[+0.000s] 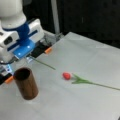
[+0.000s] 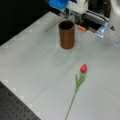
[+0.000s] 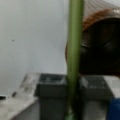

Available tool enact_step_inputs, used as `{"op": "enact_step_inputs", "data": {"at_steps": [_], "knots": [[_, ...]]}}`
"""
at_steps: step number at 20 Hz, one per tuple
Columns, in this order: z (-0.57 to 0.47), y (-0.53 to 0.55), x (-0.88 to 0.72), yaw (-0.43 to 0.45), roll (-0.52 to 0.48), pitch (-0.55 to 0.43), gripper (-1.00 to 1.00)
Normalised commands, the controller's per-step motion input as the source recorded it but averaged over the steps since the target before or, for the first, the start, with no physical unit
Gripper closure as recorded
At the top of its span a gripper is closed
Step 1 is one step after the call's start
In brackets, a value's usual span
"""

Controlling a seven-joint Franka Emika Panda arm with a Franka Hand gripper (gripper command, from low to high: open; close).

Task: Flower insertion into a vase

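The dark brown vase stands upright and empty near a front view's left, and it also shows in the view from the opposite side, vase. My gripper hovers just behind it, shut on a thin green flower stem that slants out over the table. In the wrist view this stem runs up between the grey fingers, with the vase's rim just right of it. The held flower's head is hidden. A second flower, a red tulip, lies flat on the table, also seen as tulip.
The grey table ends at a dark perforated board in a front view's bottom left. Orange tabs and metal fittings sit along the edge by the arm's base. The lying tulip's stem reaches toward the table's right side.
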Motion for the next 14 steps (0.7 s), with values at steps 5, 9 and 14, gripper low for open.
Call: {"op": "enact_step_inputs", "data": {"at_steps": [5, 9, 14], "knots": [[-0.08, -0.15, -0.32, 0.137, -0.103, -0.037, 1.0], [-0.08, -0.07, -0.24, 0.112, -0.163, -0.023, 1.0], [-0.09, -0.11, -0.43, 0.099, -0.16, -0.01, 1.0]]}}
